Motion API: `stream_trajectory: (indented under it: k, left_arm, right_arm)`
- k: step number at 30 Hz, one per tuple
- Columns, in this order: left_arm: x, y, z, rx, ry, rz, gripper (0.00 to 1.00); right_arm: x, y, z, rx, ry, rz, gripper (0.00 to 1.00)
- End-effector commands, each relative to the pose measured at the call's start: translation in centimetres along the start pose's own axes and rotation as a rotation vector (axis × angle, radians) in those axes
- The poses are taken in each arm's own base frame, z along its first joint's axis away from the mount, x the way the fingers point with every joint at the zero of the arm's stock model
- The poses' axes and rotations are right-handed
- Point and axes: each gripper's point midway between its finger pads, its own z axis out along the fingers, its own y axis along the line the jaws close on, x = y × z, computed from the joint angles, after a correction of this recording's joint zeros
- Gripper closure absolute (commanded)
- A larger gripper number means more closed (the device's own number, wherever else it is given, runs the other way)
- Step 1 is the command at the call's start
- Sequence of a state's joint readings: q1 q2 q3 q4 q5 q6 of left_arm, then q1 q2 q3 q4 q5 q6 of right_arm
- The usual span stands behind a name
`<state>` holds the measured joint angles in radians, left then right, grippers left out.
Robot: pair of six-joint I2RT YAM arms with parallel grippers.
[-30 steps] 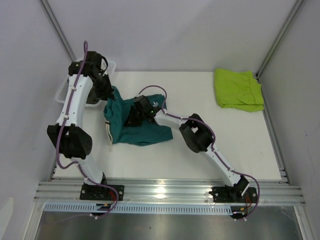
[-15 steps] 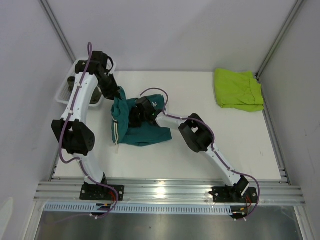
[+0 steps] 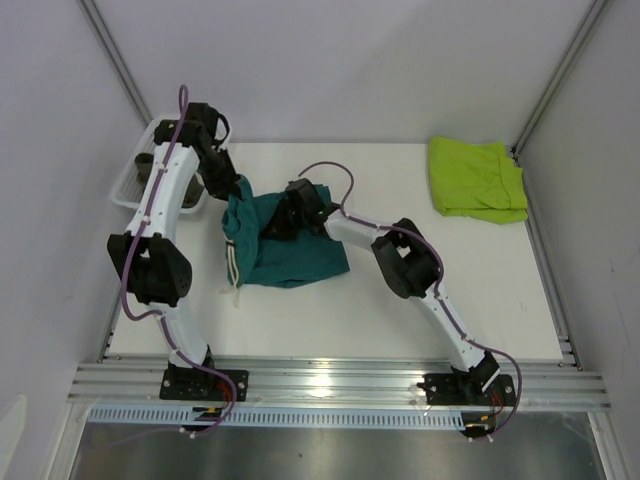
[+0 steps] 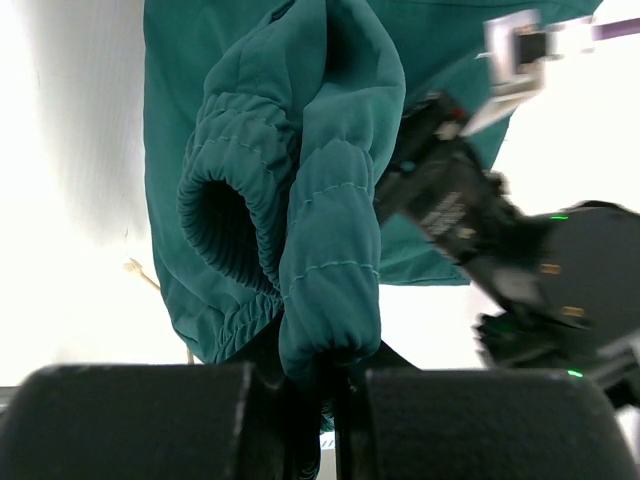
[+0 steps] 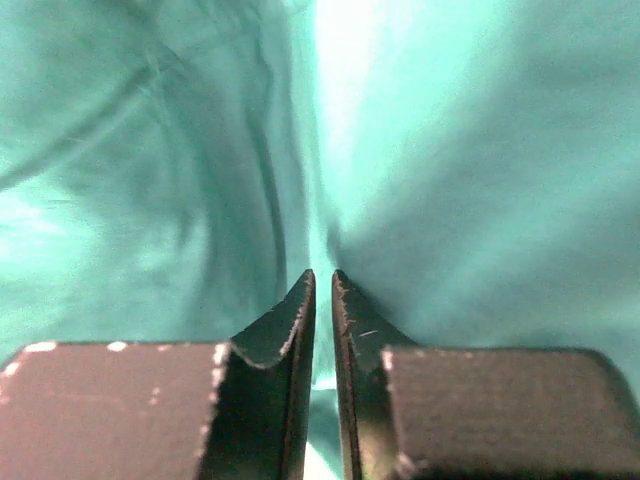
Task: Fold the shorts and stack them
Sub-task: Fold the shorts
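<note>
The teal shorts lie crumpled at the table's middle left, cream drawstring hanging off their left edge. My left gripper is shut on a bunched fold of the elastic waistband, which is raised off the table; its jaws pinch the cloth. My right gripper is pressed down into the teal shorts; its jaws stand a narrow slit apart, open, with cloth right against the tips. A folded lime-green pair rests at the back right corner.
A white tray holding dark items sits off the table's back left corner, beside my left arm. Grey walls and metal rails close in the table on three sides. My right arm's wrist lies close to the raised waistband.
My left gripper has carried the waistband slightly rightwards. My right gripper has shifted a little to the back right, and its jaws have parted slightly.
</note>
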<state>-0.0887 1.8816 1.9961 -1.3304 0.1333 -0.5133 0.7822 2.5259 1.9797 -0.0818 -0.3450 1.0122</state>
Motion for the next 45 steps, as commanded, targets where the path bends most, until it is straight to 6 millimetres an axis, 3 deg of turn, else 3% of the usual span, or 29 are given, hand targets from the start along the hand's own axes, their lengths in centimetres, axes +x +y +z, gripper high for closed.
stream_trajectory:
  k: [1, 6, 7, 8, 10, 11, 12, 13, 14, 18, 20, 28, 29, 30, 41, 45]
  left_arm:
    - [-0.9, -0.6, -2.5, 0.033, -0.068, 0.028, 1.00]
    - [-1.1, -0.7, -2.8, 0.041, -0.077, 0.033, 1.00]
    - [-1.1, -0.7, -2.9, 0.042, -0.078, 0.037, 1.00]
    - [-1.2, -0.8, -2.9, 0.044, -0.079, 0.040, 1.00]
    - [-1.3, -0.9, -3.0, 0.046, -0.079, 0.042, 1.00]
    - [-1.3, -0.8, -3.0, 0.045, -0.078, 0.045, 1.00]
    - [-1.2, -0.9, -3.0, 0.045, -0.076, 0.044, 1.00]
    - [-1.3, -0.9, -3.0, 0.046, -0.077, 0.046, 1.00]
    - [-1.3, -0.8, -2.9, 0.044, -0.077, 0.049, 1.00]
    - [-1.4, -1.0, -3.0, 0.049, -0.079, 0.059, 1.00]
    - [-1.4, -0.9, -2.8, 0.044, -0.075, 0.065, 1.00]
    - [-1.3, -1.0, -2.7, 0.040, -0.072, 0.080, 1.00]
    - [-1.9, -1.6, -3.7, 0.059, -0.107, 0.088, 1.00]
    - [-1.2, -1.1, -2.8, 0.042, -0.073, 0.084, 1.00]
    - [-1.0, -1.1, -2.4, 0.023, -0.064, 0.109, 0.99]
    - [-1.1, -1.3, -2.3, 0.009, -0.068, 0.125, 0.99]
  right_arm:
    - [-4.0, 5.6, -4.8, -0.053, -0.105, -0.073, 0.84]
    - [-6.5, 5.8, -8.7, -0.014, -0.153, -0.125, 0.75]
    - [-7.2, 4.2, -9.4, 0.020, -0.154, -0.116, 0.74]
    - [-7.7, 4.3, -11.1, 0.024, -0.161, -0.139, 0.73]
    - [-8.3, 2.7, -13.0, 0.048, -0.174, -0.141, 0.71]
    - [-8.1, -0.9, -13.9, 0.098, -0.161, -0.127, 0.70]
    - [-8.8, -0.3, -16.0, 0.082, -0.191, -0.145, 0.67]
    - [-8.9, -1.3, -16.9, 0.102, -0.194, -0.146, 0.66]
    - [-8.7, -4.1, -17.9, 0.150, -0.174, -0.148, 0.66]
    - [-8.7, -7.0, -21.1, 0.213, -0.169, -0.185, 0.63]
    - [-8.4, -7.8, -21.7, 0.231, -0.160, -0.191, 0.60]
    - [-6.9, -11.6, -20.0, 0.229, -0.073, -0.165, 0.53]
    - [-7.0, -11.9, -19.7, 0.228, -0.072, -0.165, 0.53]
    - [-7.0, -12.0, -19.5, 0.229, -0.071, -0.164, 0.52]
    - [-6.7, -13.5, -16.4, 0.261, -0.022, -0.176, 0.52]
    - [-6.7, -13.2, -15.3, 0.253, -0.014, -0.185, 0.52]
